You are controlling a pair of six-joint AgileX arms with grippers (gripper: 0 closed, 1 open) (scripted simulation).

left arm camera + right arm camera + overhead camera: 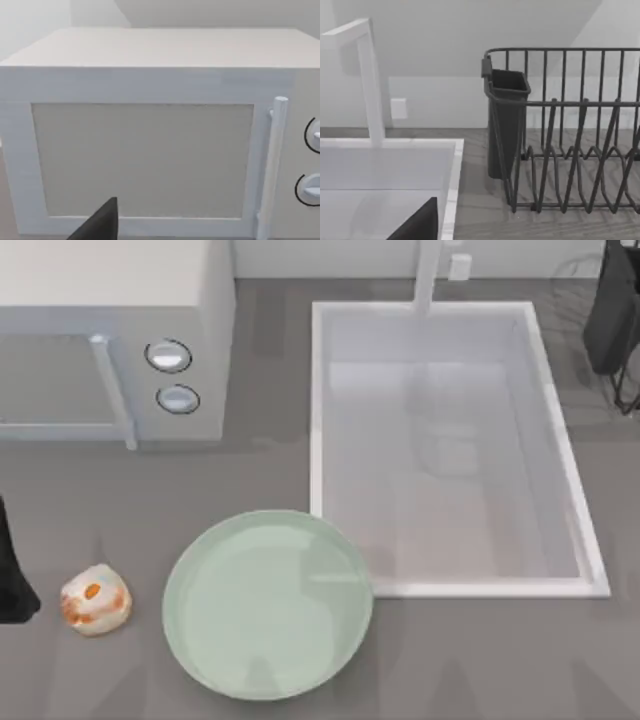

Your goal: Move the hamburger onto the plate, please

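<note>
Left gripper point(12, 585) sits at the table's left edge, its finger state impossible to tell; the hamburger point(95, 600) lies just beside it on the table point(480, 660). The plate point(268, 605) rests to the right of the hamburger, apart from it; the right arm is parked at the far right corner.

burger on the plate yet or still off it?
Off. In the top view the hamburger sits on the grey counter to the left of the plate, with a gap between them; nothing lies on the plate.

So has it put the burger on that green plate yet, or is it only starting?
Only starting. The hamburger sits on the counter left of the plate, apart from it. The left arm is at the table's left edge beside it. Grasping, carrying and placing all remain.
</note>
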